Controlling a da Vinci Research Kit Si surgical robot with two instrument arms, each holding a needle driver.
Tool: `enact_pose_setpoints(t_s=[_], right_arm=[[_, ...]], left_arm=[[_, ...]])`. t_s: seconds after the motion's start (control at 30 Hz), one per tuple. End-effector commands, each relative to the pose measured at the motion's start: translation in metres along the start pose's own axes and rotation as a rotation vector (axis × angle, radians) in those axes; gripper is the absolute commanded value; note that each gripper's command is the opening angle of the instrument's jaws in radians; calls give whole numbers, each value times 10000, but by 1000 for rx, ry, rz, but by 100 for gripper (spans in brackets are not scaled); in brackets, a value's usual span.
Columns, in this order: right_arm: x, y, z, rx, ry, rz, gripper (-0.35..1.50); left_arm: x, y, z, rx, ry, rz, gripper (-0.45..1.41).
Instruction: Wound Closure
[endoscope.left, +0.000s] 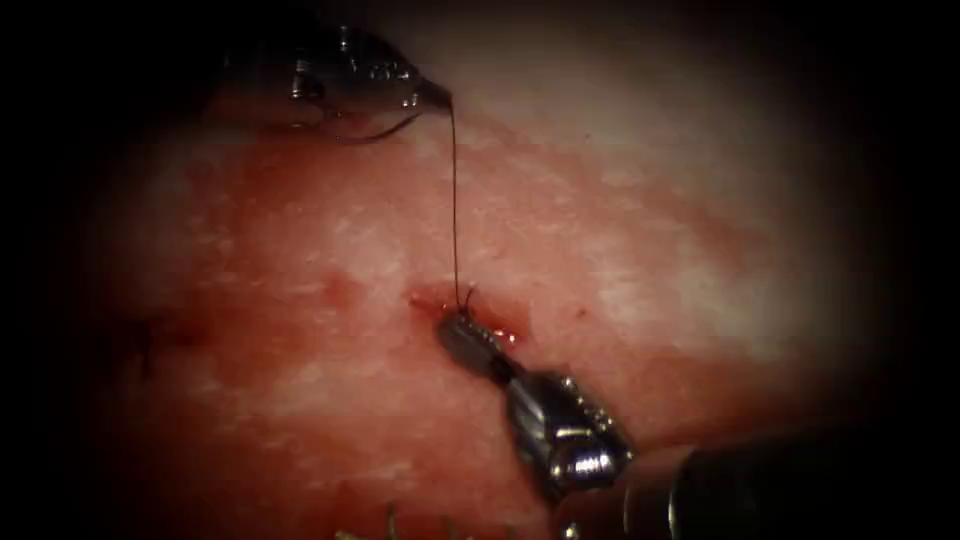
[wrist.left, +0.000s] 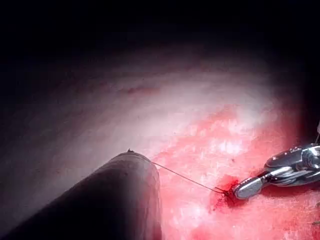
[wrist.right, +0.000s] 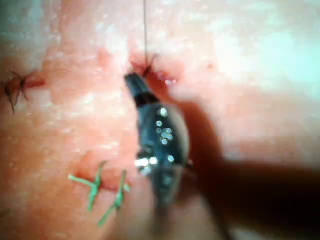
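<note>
Your tissue (endoscope.left: 300, 400) spreads under both tools, pale toward the far side and wet with red fluid (endoscope.left: 440, 300) around the cut (endoscope.left: 465, 305) near the middle. Your right tool (endoscope.left: 470, 340) comes up from the lower right, its closed tip resting at the cut's edge right where the thread enters; you cannot tell from these views whether it pinches the thread or the tissue there. Your left tool (endoscope.left: 425, 95) sits at the upper left, well apart from the cut, and its jaws are closed on the needle (endoscope.left: 385, 130) near the thread end, so the curve hangs out below them, free of the tissue. The thread (endoscope.left: 455, 200) runs taut and nearly straight from that grip down into the cut. In the right wrist view, green stitches (wrist.right: 102, 190) lie near the tool's body, and a dark stitch (wrist.right: 15, 87) sits farther off.
</note>
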Motion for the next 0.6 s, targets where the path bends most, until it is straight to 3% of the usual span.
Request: enact_pose_setpoints(t_s=[0.03,0.6], right_arm=[[-14,2,-2,-2,-6,-3,-35],[-29,2,-3,39,-55,-151,-35]], left_arm=[[2,0,6,-2,4,-5,-45],[19,-47,18,22,13,-37,-45]])
